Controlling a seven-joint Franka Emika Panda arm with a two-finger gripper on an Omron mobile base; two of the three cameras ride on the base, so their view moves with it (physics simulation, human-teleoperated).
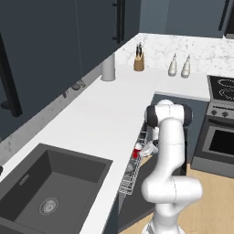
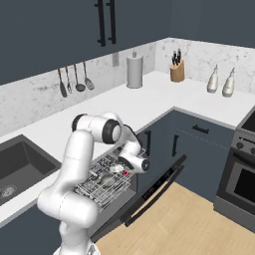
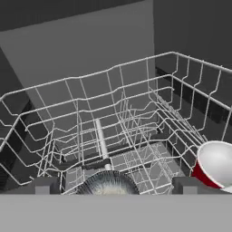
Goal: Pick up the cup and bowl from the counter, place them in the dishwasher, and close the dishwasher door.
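Sitting in the wire rack (image 3: 113, 118) of the dishwasher (image 2: 107, 187), red cup (image 3: 213, 165) with whitish inside, upright or slightly tilted, close against the rack's right-hand wall as seen from the hand camera. Seen from the left base camera as a red spot (image 1: 137, 152) at the rack's near edge, just under the rim of the worktop (image 1: 96, 123). Lying in the same rack, grey bowl (image 3: 108, 185), low at the bottom edge of the hand view, beside the cup and apart from it; from the right base camera, a pale round shape (image 2: 105, 180) among the wires.

Hanging just above the rack, tool (image 3: 115, 186) wide open, fingertips (image 3: 45, 185) spread to either side of the bowl, gripping nothing. From the right base camera, tool (image 2: 130, 167) poised over the rack's outer end.

Pulled out from under the worktop, rack resting over the dishwasher door (image 2: 154, 191), dropped open and slanting toward the wooden floor (image 2: 194, 224).

Farther from the dishwasher along the worktop: dark sink (image 1: 50, 192), tall grey cylinder (image 1: 108, 67), knife block (image 1: 139, 61), two pale bottles (image 1: 179, 66). Beyond the dishwasher, steel oven (image 1: 219, 137).
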